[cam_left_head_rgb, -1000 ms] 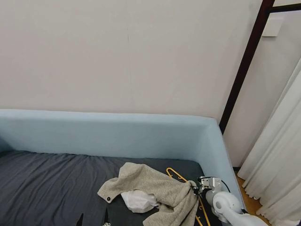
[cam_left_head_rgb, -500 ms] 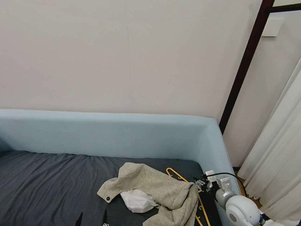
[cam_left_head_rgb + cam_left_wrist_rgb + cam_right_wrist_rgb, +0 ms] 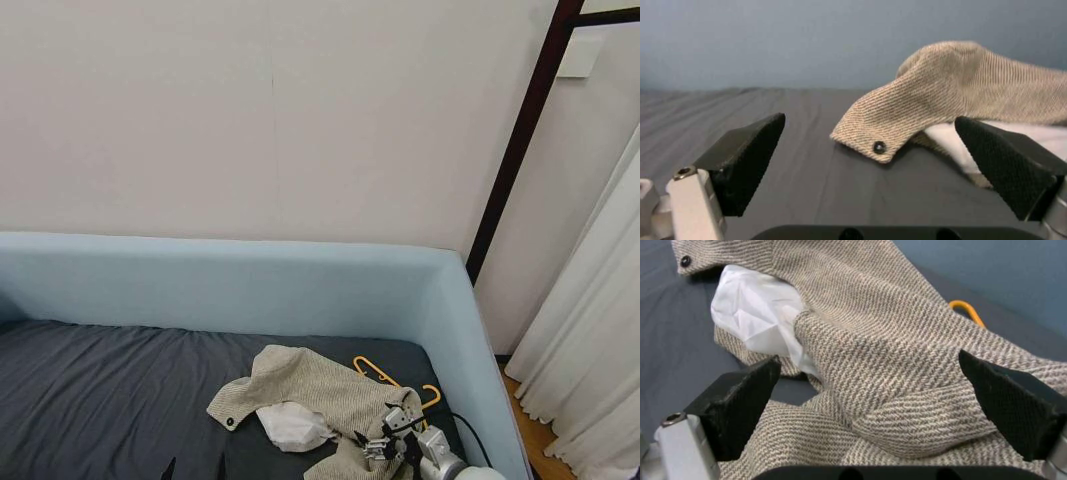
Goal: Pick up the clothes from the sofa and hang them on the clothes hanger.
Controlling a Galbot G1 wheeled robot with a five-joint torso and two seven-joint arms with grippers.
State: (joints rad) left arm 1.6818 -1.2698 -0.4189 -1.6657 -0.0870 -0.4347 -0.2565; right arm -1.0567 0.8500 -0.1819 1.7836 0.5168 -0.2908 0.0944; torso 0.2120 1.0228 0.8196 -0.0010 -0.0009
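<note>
The jacket (image 3: 320, 390) lies crumpled on the sofa (image 3: 250, 285) seat, towards its right end, with its white lining (image 3: 757, 315) showing through a fold. An orange hanger (image 3: 375, 372) pokes out from behind it.

It looks a soft, loose knit, light enough to lift. I'd expect it to sag and trail the moment it comes up rather than keep any shape. The weave should give the pads good friction, but the lining looks slippery, so I'd leave that alone. The thick rolled fold of knit right under the right gripper (image 3: 870, 390) seems the best place to pinch, since it is bulky enough to bite on without scraping the cushion.

That right gripper sits low over the jacket's near side in the head view (image 3: 385, 445). Its jaws are spread wide with the fabric lying between them and nothing clamped. Whether the fingers (image 3: 740, 405) actually press the cloth I can't tell.

The left gripper (image 3: 870, 122) waits low over the bare cushion, just at the left edge of the jacket. Its jaws are also wide apart and empty, and it faces the corner with the dark button (image 3: 879, 147)
</note>
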